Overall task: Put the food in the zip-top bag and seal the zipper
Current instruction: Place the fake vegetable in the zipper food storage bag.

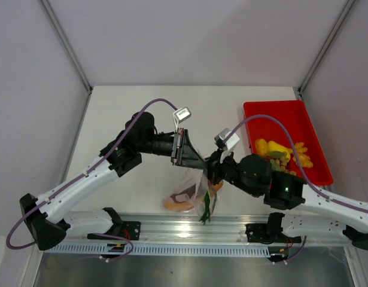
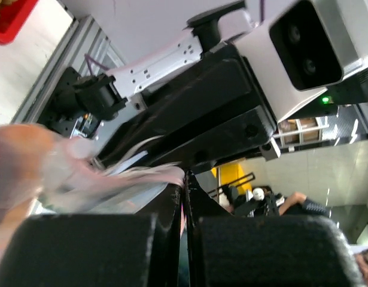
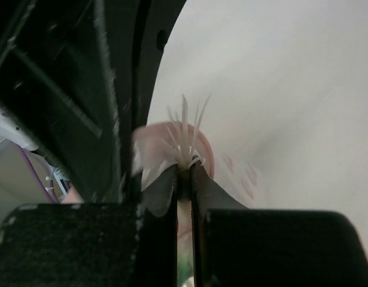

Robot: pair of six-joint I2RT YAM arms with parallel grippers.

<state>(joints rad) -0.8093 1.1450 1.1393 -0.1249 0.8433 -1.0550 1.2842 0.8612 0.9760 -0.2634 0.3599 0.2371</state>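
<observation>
The clear zip-top bag (image 1: 192, 186) with pinkish dots hangs between my two grippers above the table's near edge. It holds an orange-brown bun and a long green onion (image 1: 206, 206). My left gripper (image 1: 187, 156) is shut on the bag's top edge, and a pink sliver of the zipper (image 2: 185, 206) shows between its jaws (image 2: 185, 186). My right gripper (image 1: 211, 170) is shut on the green onion's white root end, its fingertips closed (image 3: 184, 172). Yellow peppers (image 1: 273, 147) and olive-green grapes (image 1: 279, 162) lie in the red tray.
The red tray (image 1: 276, 115) stands at the right, behind the right arm. The two arms meet close together over the table's near middle. A metal rail (image 1: 189, 230) runs along the near edge, below the bag.
</observation>
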